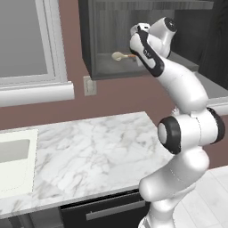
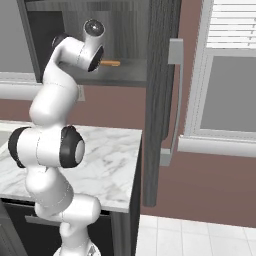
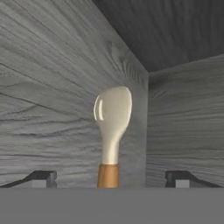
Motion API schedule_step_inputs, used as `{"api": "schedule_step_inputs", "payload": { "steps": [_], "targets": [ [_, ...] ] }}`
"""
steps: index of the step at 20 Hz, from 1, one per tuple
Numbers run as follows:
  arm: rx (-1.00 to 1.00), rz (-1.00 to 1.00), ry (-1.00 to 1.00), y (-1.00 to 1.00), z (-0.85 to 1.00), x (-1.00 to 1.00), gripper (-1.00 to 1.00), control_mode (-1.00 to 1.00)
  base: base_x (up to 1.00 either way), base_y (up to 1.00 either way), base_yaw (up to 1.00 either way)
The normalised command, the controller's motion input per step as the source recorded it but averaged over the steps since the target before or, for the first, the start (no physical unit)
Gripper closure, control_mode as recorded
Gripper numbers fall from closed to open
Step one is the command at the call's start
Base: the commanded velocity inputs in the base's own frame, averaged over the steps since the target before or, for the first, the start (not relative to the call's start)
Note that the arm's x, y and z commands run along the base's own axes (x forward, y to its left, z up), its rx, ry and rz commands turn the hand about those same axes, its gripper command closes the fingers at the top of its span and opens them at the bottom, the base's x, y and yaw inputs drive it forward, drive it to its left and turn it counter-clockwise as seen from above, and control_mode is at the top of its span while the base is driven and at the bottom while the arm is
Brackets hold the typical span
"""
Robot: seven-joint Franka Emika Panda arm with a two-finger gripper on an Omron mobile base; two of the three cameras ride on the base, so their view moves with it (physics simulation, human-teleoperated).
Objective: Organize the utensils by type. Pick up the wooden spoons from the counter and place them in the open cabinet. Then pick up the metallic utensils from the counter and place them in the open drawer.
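- The arm reaches up from the counter (image 1: pixel 89 147) into the open cabinet (image 1: pixel 100 49) mounted on the wall above it.
- A wooden spoon (image 3: pixel 112 127) lies on the cabinet's floor, close to its back wall, its pale bowl pointing toward the left wall and its tan handle toward the open door side.
- In the hand view the gripper (image 3: pixel 112 177) stands spread wide, one dark fingertip (image 3: pixel 41 177) on each side of the spoon's handle and clear of it, so the spoon is released, not held.
- From the right base view the handle's tan end (image 2: pixel 111 63) pokes out past the robot's wrist.
- The marble counter below meets a pale sink (image 1: pixel 13 160) at its left end.
- The cabinet door (image 2: pixel 160 100) hangs open at the counter's right edge.
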Motion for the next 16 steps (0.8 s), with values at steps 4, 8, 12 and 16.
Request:
{"api": "schedule_step_inputs", "payload": {
  "steps": [4, 8, 12, 16],
  "targets": [
    [0.0, 0.0, -0.09, 0.09, -0.06, -0.91, -1.0, -1.0, 0.0, 0.0, 0.0],
    [0.0, -0.02, -0.14, 0.24, -0.05, -1.0, -1.0, -1.0, 0.0, 0.0, 0.0],
    [0.09, -0.1, -0.11, 0.34, 0.0, -0.98, -1.0, -1.0, 0.0, 0.0, 0.0],
    [0.16, -0.29, -0.02, 0.19, 0.0, -1.0, -1.0, -1.0, 0.0, 0.0, 0.0]
  ]
}}
